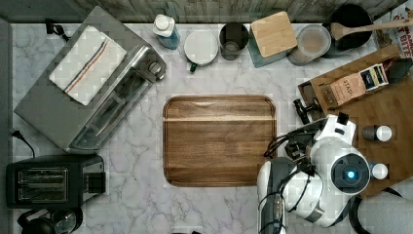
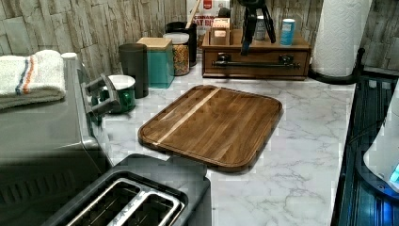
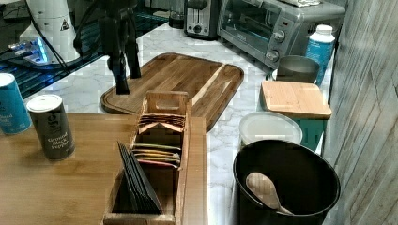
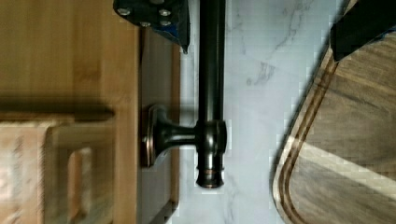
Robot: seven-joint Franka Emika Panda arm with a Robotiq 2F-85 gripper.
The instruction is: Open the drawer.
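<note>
The dark-brown drawer (image 2: pixel 256 56) sits at the far end of the counter in the left view, under a bamboo top (image 3: pixel 56 187), and looks closed. Its thin black bar handle (image 2: pixel 256 64) runs along the front on two mounts. In the wrist view the handle (image 4: pixel 212 70) passes between my two fingers, one finger (image 4: pixel 154 14) over the drawer front (image 4: pixel 159 70) and the other over the edge of the wooden board. My gripper (image 4: pixel 259 32) is open and is over the bar near one end mount without touching it. It hangs well above the handle (image 2: pixel 256 40) (image 3: pixel 127 80) (image 1: pixel 304 109).
A rounded wooden board (image 1: pixel 219 140) lies mid-counter, right beside the drawer front. On the bamboo top stand a tea box (image 3: pixel 159 140) and spice tins (image 3: pixel 50 125). A silver toaster oven (image 1: pixel 87 78), a black toaster (image 1: pixel 53 180), canisters (image 1: pixel 272 36) and a paper towel roll (image 2: pixel 339 33) ring the counter.
</note>
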